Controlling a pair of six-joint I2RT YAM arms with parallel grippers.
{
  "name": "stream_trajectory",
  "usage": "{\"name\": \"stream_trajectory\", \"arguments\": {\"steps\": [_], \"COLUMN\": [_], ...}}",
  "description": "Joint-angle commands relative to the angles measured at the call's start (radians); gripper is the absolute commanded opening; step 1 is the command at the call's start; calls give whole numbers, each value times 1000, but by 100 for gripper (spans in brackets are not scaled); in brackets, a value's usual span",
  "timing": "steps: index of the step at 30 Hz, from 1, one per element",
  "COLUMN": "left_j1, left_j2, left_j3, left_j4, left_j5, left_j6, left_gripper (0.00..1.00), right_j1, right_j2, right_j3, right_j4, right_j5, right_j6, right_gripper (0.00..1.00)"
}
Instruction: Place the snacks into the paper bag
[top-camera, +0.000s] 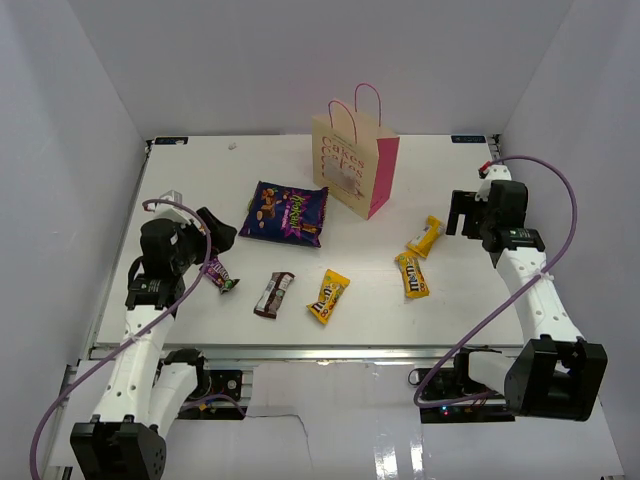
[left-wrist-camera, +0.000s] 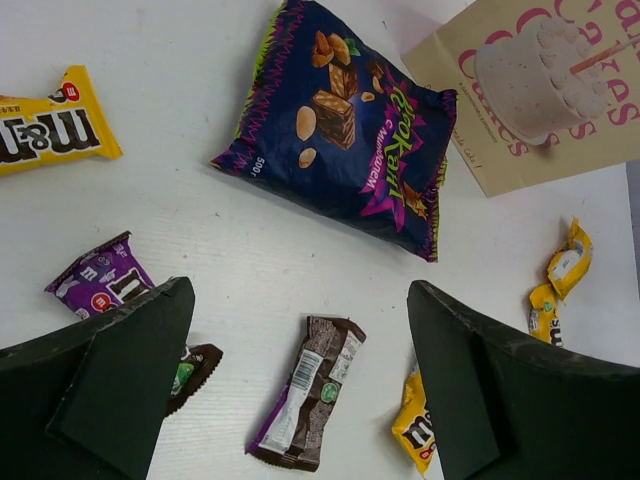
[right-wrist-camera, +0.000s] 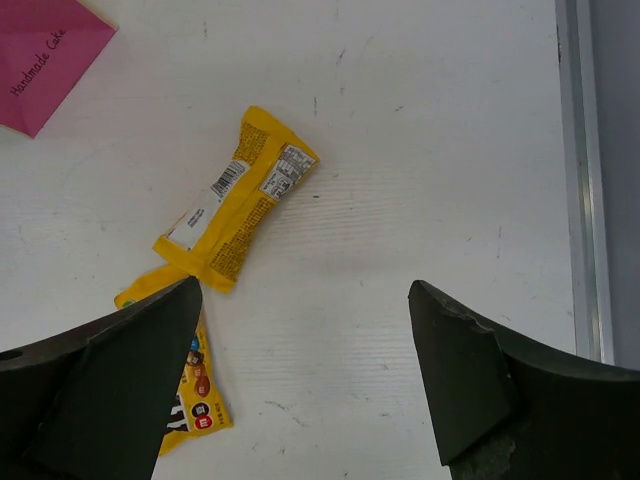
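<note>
Snacks loose on tabletop, both claws released

Paper bag (top-camera: 352, 160) stands upright at the far middle of the tabletop (top-camera: 250, 160), cream front with pink lettering, pink side to the right, handles up. Large dark purple bag (top-camera: 286, 213) lies flat just left of it; cannot tell if they touch.

Small purple wrapper (top-camera: 221, 273), brown bar (top-camera: 274, 294) and middle yellow pack (top-camera: 328, 296) sit in a loose row nearer the arms, each apart from the next. Near-right yellow pack (top-camera: 411, 275) and far-right yellow pack (top-camera: 426, 236) lie close together right of centre. The far-right one is twisted, barcode side up. One more yellow pack (left-wrist-camera: 50, 125) shows in the left wrist view, cut by the left edge.

Left claw (top-camera: 218, 235) hangs over the left side of the tabletop, jaws spread wide, nothing between them. Its wrist view shows the brown bar below the gap and the small purple wrapper partly behind one finger.

Right claw (right-wrist-camera: 305, 290) hangs over the right side, jaws also spread, gripping nothing. Its wrist view shows the far-right yellow pack ahead of the gap and the near-right one partly behind a finger.
</note>
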Motion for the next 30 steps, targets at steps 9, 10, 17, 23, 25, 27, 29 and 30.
{"name": "stream_trajectory", "arguments": {"steps": [9, 10, 17, 23, 25, 27, 29, 30], "left_j1": [1, 1, 1, 1, 1, 1, 1, 1], "left_j2": [-126, -132, -151, -162, -160, -158, -154, -152], "left_j3": [-38, -43, -9, -21, -29, -37, -41, -41], "left_j4": [-141, -144, -208, -242, -244, -244, -244, -244], "left_j5": [12, 12, -6, -42, -36, -33, -30, -26], "left_j6": [-42, -43, -66, -137, -154, -163, -172, -172], "left_gripper": [98, 98, 98, 98, 98, 98, 98, 98], "right_j1": [7, 4, -68, -64, -64, -62, -59, -59], "right_j2": [131, 151, 278, 304, 312, 321, 365, 391], "right_j3": [73, 82, 67, 21, 10, -2, 7, 39], "right_j4": [-241, -261, -188, -44, -11, 74, 127, 136], "right_j5": [-382, -410, -545, -273, -272, -284, -272, -272], "right_j6": [-423, -436, -133, 104, 150, 176, 219, 231], "right_gripper": [90, 90, 84, 79, 78, 78, 77, 76]}}
